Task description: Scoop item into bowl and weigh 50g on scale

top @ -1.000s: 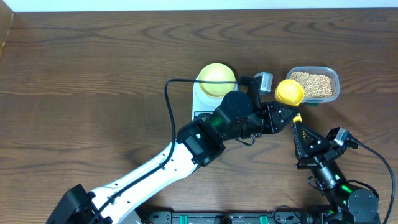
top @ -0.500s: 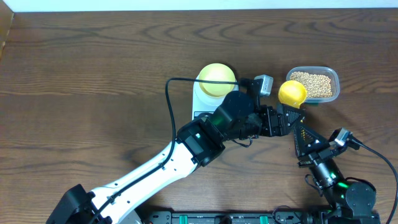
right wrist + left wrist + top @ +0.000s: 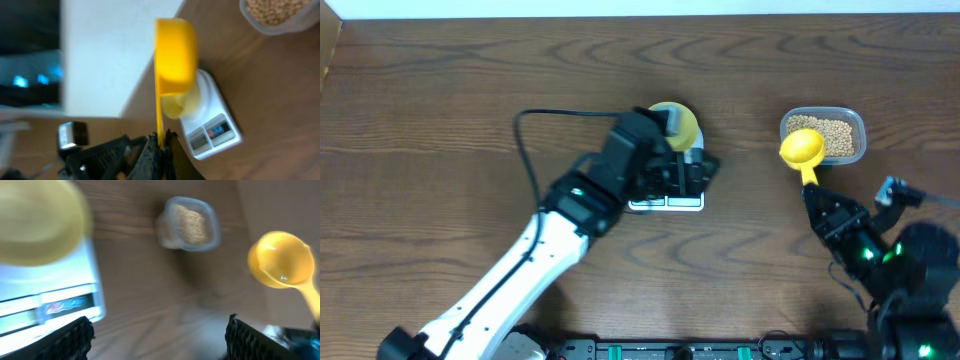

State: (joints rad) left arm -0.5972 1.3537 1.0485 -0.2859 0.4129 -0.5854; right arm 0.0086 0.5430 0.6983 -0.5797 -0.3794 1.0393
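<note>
From overhead: seeing the bowl (image 3: 682, 124) sitting on the scale (image 3: 666, 203) near the middle of the worktop (image 3: 450, 100), both partly hidden beneath the left gripper (image 3: 692, 172). Hanging over the scale's right side with jaws spread wide, gripping nothing. Well apart to the right, finding the beans (image 3: 838, 138) lying in a clear container (image 3: 858, 128), with the yellow scoop (image 3: 802, 148) overlapping its near-left corner. Pinching the scoop's handle from the near side with the right gripper (image 3: 813, 195), jaws shut on it.

From the left wrist, blurred: looking out between both fingers, standing far apart at the bottom corners with only bare wood between. Showing the bowl on the scale at upper left, the bean-filled container at top centre, the scoop at right.

From the right wrist: clamping the thin handle between closed jaws, the cup rising straight up the frame. Showing the bowl on the scale just behind it, and the container of beans in the upper right corner.
</note>
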